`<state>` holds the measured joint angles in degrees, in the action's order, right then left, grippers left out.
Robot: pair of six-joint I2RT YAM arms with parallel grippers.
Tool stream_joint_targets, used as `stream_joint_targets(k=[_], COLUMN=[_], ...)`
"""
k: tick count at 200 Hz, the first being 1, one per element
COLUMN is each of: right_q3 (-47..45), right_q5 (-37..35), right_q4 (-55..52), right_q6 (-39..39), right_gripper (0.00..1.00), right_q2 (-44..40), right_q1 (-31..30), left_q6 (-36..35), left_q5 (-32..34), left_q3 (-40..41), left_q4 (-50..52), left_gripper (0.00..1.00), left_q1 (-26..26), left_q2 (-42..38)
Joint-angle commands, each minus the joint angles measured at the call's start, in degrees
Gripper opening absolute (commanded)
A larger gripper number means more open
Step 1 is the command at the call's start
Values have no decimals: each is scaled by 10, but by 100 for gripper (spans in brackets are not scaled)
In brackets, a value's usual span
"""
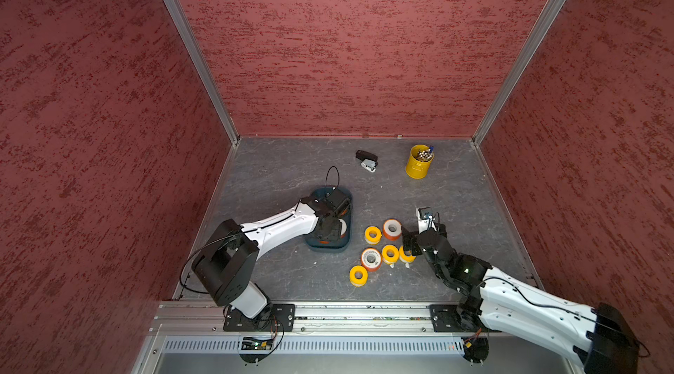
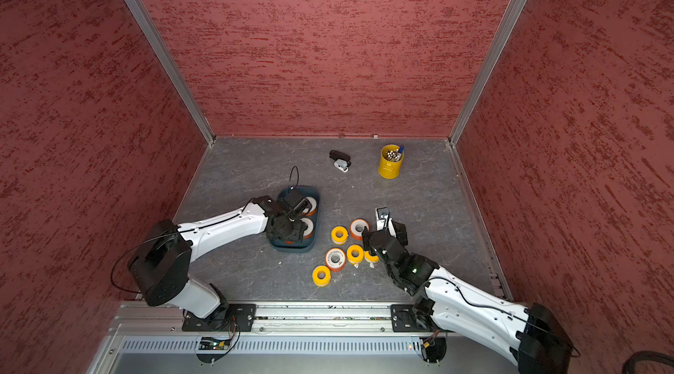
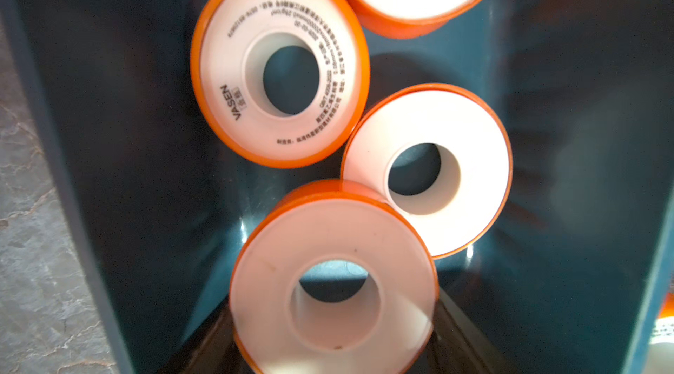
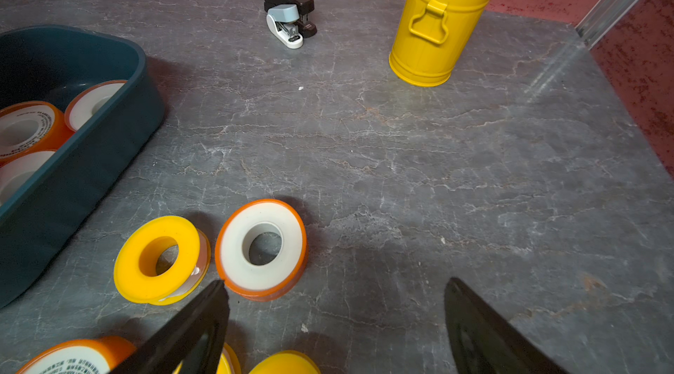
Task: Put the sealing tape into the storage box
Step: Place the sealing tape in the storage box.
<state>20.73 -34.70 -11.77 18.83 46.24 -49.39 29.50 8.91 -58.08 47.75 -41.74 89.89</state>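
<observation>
The storage box point(image 1: 345, 241) is a dark teal tray left of centre in both top views. My left gripper point(image 1: 330, 232) hangs over its near end, shut on an orange-sided sealing tape roll point(image 3: 333, 230) that is held above the box floor point(image 3: 583, 171). Three more orange rolls lie inside, one printed point(image 3: 233, 62). Several rolls lie on the table to the right: yellow ones point(image 1: 372, 234) and orange ones point(image 1: 392, 229). My right gripper point(image 1: 410, 244) hovers open at that cluster's right edge. One finger point(image 4: 204, 317) is close to an orange roll point(image 4: 262, 244).
A black-and-white stapler point(image 1: 366, 161) and a yellow pen cup point(image 1: 419, 162) stand at the back of the grey table. Red walls close in three sides. A metal rail point(image 1: 364, 314) with both arm bases runs along the front edge.
</observation>
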Motion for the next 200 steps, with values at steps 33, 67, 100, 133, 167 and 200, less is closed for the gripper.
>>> stream_joint_targets(k=[33, 67, 100, 133, 167, 200], right_q3=[19, 19, 19, 19, 19, 19], right_q5=[5, 6, 6, 7, 8, 8], right_q4=[14, 14, 14, 13, 13, 13], right_q6=[-3, -3, -4, -4, -3, -3], right_gripper=[94, 94, 94, 94, 94, 94], right_q2=[1, 2, 2, 2, 1, 1], right_q1=[3, 3, 2, 2, 3, 3], left_q6=[-10, -6, -10, -13, -16, -18], left_q5=[6, 6, -4, -13, -19, -23], left_q3=[-18, -10, -6, 1, 6, 12], left_q4=[23, 58, 76, 71, 57, 41], left_gripper=[62, 62, 62, 62, 62, 62], left_q1=[4, 3, 4, 7, 9, 13], left_q2=[-42, -70, -67, -50, -29, -14])
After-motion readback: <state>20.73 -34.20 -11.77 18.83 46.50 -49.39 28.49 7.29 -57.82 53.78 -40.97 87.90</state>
